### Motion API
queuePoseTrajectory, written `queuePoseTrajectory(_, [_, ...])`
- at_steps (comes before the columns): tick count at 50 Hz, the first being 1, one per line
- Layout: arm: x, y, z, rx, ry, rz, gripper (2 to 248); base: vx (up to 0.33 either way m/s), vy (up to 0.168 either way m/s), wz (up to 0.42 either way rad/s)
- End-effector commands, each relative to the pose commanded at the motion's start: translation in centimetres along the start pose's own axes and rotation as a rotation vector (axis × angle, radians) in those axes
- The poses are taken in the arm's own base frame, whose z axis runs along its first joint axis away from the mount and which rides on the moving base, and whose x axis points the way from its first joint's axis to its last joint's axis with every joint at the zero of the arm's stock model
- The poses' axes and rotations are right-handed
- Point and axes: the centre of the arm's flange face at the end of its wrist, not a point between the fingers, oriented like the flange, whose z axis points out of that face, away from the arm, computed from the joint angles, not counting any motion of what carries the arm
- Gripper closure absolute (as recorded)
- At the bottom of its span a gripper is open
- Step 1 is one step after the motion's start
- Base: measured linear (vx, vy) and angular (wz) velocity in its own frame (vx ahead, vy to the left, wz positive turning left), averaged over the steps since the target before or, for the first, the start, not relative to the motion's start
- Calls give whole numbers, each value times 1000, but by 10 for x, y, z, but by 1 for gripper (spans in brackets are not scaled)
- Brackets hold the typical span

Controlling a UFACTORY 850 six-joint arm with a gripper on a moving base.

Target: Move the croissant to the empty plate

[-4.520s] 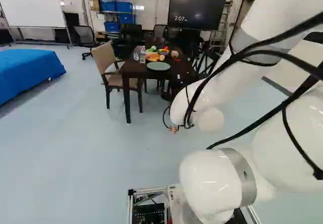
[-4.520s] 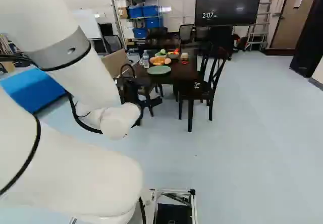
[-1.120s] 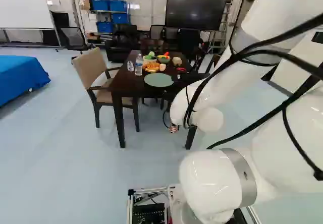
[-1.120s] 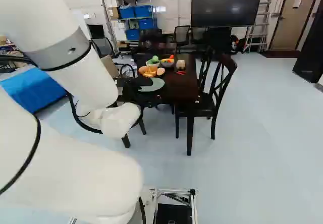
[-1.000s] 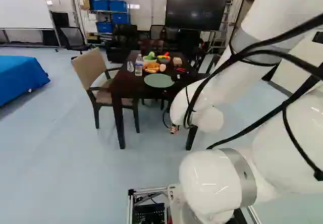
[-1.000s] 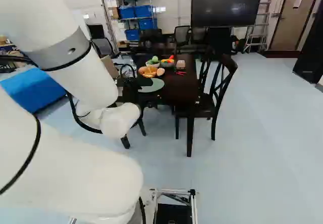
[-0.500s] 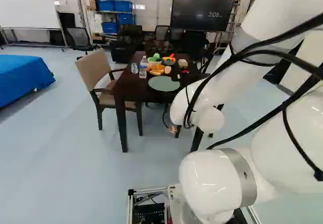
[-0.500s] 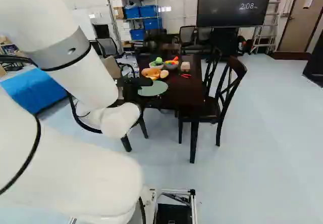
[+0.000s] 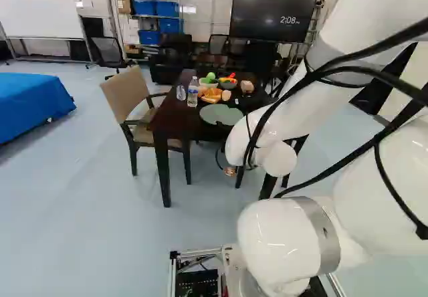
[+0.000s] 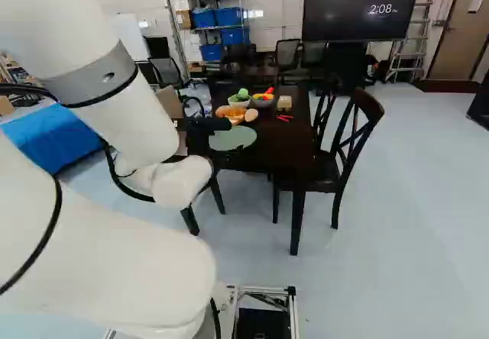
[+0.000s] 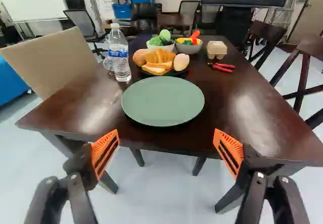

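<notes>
In the right base view, my gripper [image 10: 210, 124] stands at the table's near side, partly hidden by the arm. In the wrist view the gripper [image 11: 166, 141] is open with nothing between its orange pads. The empty green plate [image 11: 162, 101] lies ahead of it near the table edge, and shows in the left base view, the plate [image 9: 221, 114] partly beside the arm. Just beyond, a ridged golden piece that looks like the croissant [image 11: 159, 56] rests on a dark plate among other bread pieces.
On the table [image 11: 247, 108] stand a water bottle [image 11: 118, 52], two bowls [image 11: 189, 45] of toy food, an egg carton [image 11: 217, 49] and red pliers-like items [image 11: 222, 67]. A beige chair [image 9: 131, 103] stands left, a dark chair [image 10: 351, 144] right.
The base has moved closer to the table and turned a little left, so the scene has shifted rightward in the base views. The arm keeps its pose and the gripper is still open.
</notes>
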Motion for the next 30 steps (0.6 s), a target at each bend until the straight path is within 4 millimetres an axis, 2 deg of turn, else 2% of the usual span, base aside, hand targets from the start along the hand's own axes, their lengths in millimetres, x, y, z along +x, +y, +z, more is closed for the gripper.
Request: queuePoseTrajectory(30, [0, 0, 0, 0, 0, 0, 3, 93, 3, -1])
